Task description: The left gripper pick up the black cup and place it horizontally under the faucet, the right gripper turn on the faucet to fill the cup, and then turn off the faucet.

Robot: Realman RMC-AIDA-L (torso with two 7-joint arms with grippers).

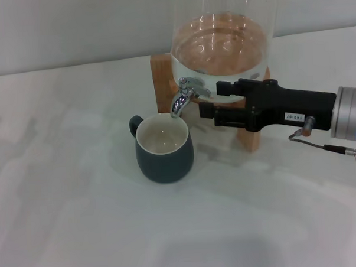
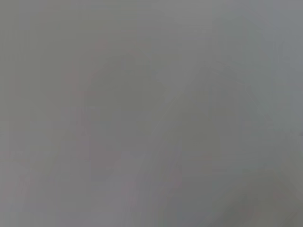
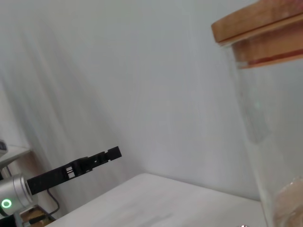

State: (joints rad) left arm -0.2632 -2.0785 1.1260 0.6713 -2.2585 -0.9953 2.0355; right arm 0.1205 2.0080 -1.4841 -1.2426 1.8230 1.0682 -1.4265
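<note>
The dark teal cup (image 1: 164, 147) stands upright on the white table, its cream inside showing and its handle at the back left. Its mouth is right below the spout of the chrome faucet (image 1: 184, 96). My right gripper (image 1: 211, 100) reaches in from the right at faucet height. Its two fingers stand apart just beside the tap, with nothing held between them. I see no stream of water. My left gripper (image 3: 116, 152) shows only in the right wrist view, far off and held out over the table's side. The left wrist view is a blank grey.
The glass dispenser (image 1: 221, 43) holds water and sits on a wooden stand (image 1: 161, 81), with a wooden lid (image 3: 258, 23) on top. The white table (image 1: 81, 220) spreads out in front of and to the left of the cup.
</note>
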